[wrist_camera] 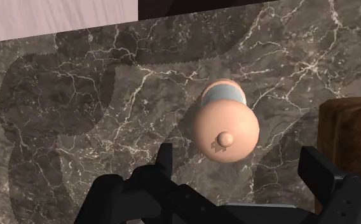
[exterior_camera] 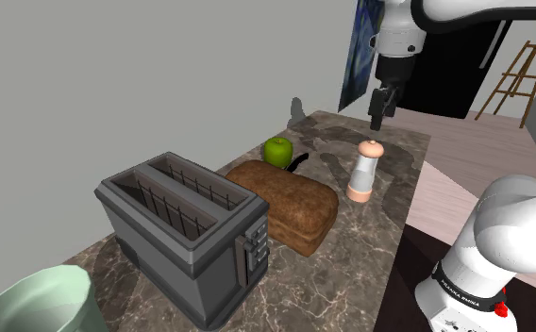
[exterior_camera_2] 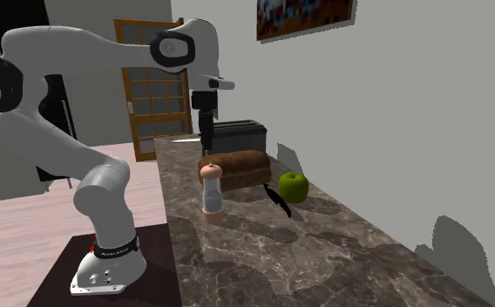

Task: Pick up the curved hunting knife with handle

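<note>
Claw hangs spread and empty above the grinder. Step in hand is probably the approach. The knife lies on the tabletop, between apple and bread loaf. Next: traverse there, then descend.

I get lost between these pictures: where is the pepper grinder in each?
Shoulder view: pepper grinder right of centre, near the counter edge.
Second exterior view: left of centre, before the bread loaf.
Wrist view: just beyond the end effector.
Shared landmark: the bread loaf beside it.
</note>
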